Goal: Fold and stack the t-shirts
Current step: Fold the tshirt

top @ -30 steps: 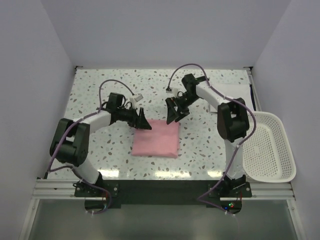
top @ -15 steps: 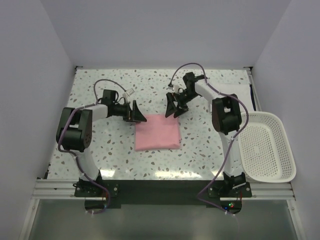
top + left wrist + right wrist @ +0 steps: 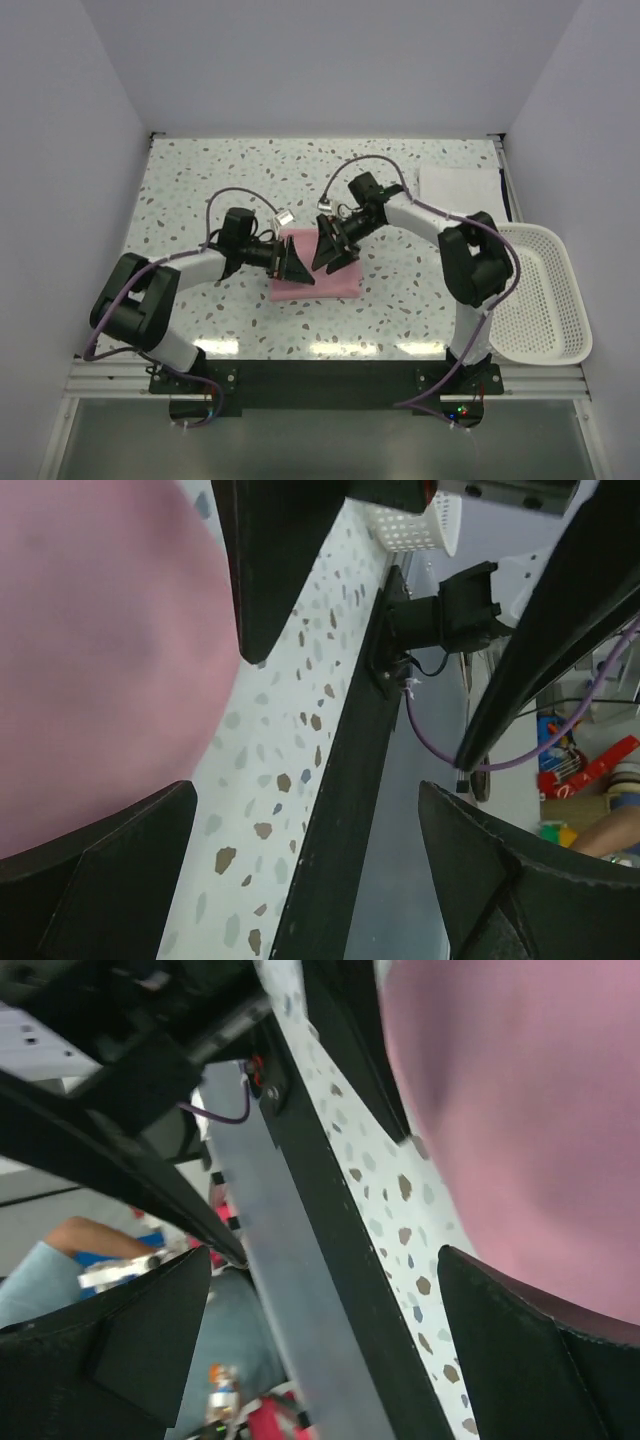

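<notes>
Pink cloth is lying folded into a rectangle near the middle of the speckled table (image 3: pixel 200 170). That is the pink t-shirt (image 3: pixel 343 285), and you are holding both grippers over it. Your left gripper (image 3: pixel 294 266) is covering the shirt's left side with its 2 fingers (image 3: pixel 100 870) spreading wide and nothing pinched between them. Its wrist camera is showing the shirt's edge, speckled tabletop and the black rail (image 3: pixel 345 780) through the gap. Your right gripper (image 3: pixel 329 251) is hanging just beside it over the shirt's middle. Its fingers (image 3: pixel 540 1350) are likewise gaping with no cloth caught in them. Whether either gripper is touching the cloth, you cannot tell from these views. The 2 grippers are crowding each other, tips close together, and they are hiding much of the shirt from the top camera. The white t-shirt (image 3: pixel 458 186) is lying folded in the far right corner, well apart from the pink one. The white basket (image 3: pixel 545 300) is sitting at the table's right edge, beside your right arm.
</notes>
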### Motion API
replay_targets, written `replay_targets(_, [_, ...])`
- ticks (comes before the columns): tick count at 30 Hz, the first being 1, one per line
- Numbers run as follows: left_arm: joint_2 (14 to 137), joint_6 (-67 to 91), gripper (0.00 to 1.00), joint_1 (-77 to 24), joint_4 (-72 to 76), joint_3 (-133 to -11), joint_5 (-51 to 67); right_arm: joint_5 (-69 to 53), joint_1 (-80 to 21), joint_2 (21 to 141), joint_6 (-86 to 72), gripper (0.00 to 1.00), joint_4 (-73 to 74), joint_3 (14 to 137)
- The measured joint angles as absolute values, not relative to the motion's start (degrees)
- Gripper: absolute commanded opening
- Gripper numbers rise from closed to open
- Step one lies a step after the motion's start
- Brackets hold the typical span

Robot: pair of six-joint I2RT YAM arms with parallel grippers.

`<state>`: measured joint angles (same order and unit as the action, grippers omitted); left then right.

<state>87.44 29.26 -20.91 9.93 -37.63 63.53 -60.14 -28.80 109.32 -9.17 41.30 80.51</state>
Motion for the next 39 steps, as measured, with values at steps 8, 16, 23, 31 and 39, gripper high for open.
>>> replay_targets(8, [102.54,28.71,0.97,-13.52,10.85,-36.69,66.28,-62.96,-22.85,121.91,-9.1,0.99,39.77,75.16])
replay_targets(16, [101.47,20.27,0.98,-11.38,0.69,-40.07,67.9,-59.68,-21.23,121.32,-7.2,0.99,46.59,78.19])
replay_targets(23, [88.16,18.52,0.98,-19.05,-3.25,-38.79,66.67,-59.55,-29.45,113.06,-11.38,0.99,43.83,74.11])
replay_targets(31, [99.92,14.87,1.0,-16.45,-4.95,-38.52,65.69,-59.27,-30.72,118.69,-11.97,0.99,39.2,70.96])
replay_targets(39, [106.32,7.57,1.0,-10.22,-13.8,-42.83,74.0,-65.25,-24.05,120.42,-2.0,0.99,41.85,70.37])
